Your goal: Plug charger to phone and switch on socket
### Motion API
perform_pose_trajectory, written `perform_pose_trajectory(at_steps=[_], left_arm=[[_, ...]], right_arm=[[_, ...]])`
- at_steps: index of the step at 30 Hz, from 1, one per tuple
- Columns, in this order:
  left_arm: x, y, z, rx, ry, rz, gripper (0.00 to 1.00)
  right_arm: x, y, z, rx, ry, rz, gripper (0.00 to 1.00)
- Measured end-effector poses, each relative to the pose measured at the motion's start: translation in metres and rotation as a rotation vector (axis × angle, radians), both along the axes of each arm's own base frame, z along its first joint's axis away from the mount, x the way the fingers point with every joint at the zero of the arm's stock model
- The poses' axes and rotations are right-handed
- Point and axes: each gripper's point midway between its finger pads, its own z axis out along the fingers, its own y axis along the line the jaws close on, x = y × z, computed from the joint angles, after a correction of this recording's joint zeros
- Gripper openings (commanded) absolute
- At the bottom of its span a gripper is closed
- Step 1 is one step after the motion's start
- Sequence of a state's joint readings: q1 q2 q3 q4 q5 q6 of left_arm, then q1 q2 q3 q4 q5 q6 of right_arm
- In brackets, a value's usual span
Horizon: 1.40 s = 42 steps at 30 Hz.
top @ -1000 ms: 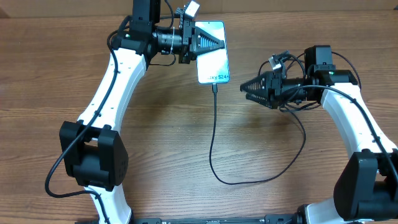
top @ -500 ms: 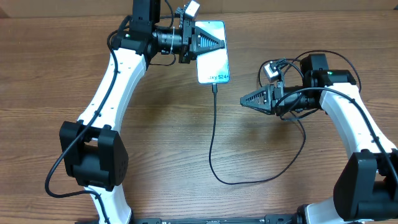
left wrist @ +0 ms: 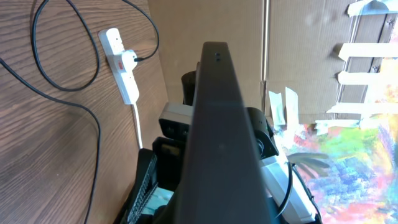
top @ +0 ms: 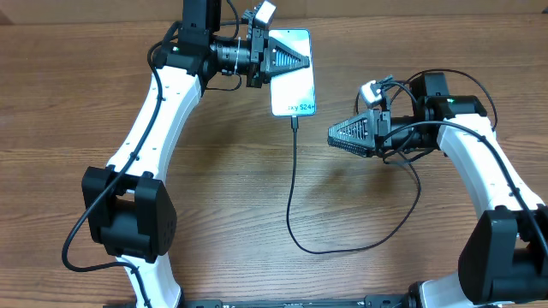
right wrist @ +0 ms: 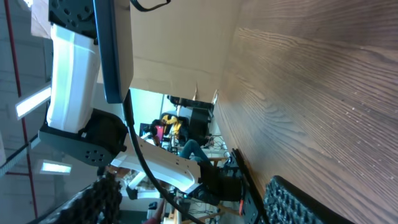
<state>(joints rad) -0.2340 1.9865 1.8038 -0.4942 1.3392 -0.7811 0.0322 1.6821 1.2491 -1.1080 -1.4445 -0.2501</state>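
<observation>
Two robot arms share one wooden table (top: 223, 214) — the left arm (top: 163, 103) on the frame's left side, the right arm (top: 479, 162) on its right. Each ends in one two-finger gripper, two in all: the left gripper (top: 304, 60) at top centre, the right gripper (top: 332, 135) at middle right. One phone (top: 293, 92) shows near the top edge, and one black cable (top: 295, 154) loops below it. The left wrist view adds one white power strip (left wrist: 127, 87) at upper left — one plug (left wrist: 129, 59) in it.
</observation>
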Motion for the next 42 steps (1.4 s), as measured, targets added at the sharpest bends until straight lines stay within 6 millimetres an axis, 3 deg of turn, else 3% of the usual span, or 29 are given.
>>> perform_pose_trajectory(at_steps=[20, 42], left_arm=[[-0.0049, -0.0060, -0.0005, -0.001, -0.018, -0.020, 0.04], [-0.0051, -0.0060, -0.0003, -0.002, -0.018, -0.022, 0.04]], right_arm=[[-0.0016, 0.0050, 0.0014, 0.008, -0.017, 0.017, 0.83], [-0.0003, 0.0050, 0.0018, 0.010, -0.031, 0.017, 0.84]])
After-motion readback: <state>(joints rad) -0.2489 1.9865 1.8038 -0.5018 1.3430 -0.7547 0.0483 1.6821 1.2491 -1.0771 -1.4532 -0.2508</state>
